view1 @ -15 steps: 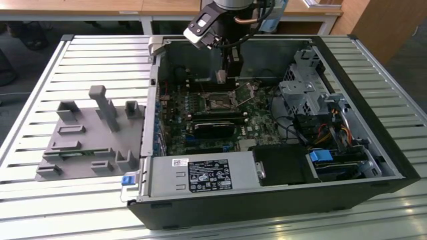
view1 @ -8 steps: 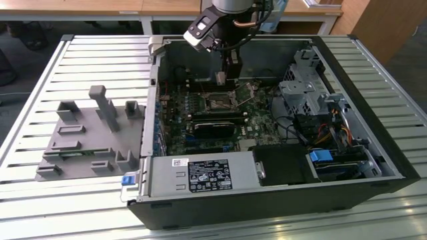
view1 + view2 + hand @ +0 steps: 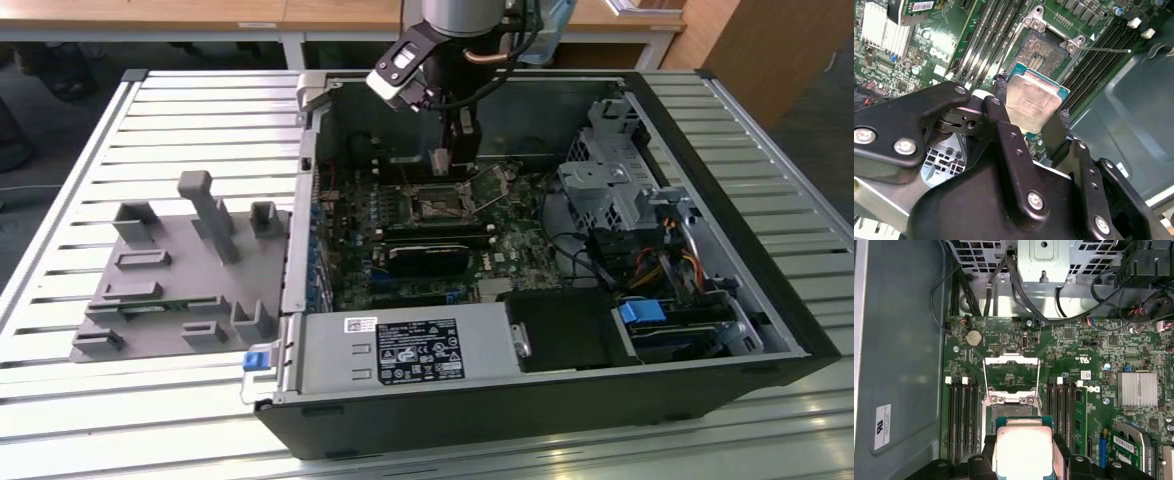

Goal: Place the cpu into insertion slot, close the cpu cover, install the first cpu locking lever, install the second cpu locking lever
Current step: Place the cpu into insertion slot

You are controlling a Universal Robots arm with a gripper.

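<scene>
The cpu point(image 3: 1033, 97), a flat square chip with a dull silver top, is pinched between the 2 black fingers point(image 3: 1004, 125) of the hand point(image 3: 1029, 112), over the dark insertion slot point(image 3: 1040, 50). The thin silver cpu cover point(image 3: 1011, 359) lies hinged open. The open black computer case point(image 3: 534, 415) rests on a slatted metal table point(image 3: 174, 110).

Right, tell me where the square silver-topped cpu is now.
In both wrist views the square silver-topped cpu is clamped in the black gripper, above the open black insertion slot on the green motherboard.
</scene>
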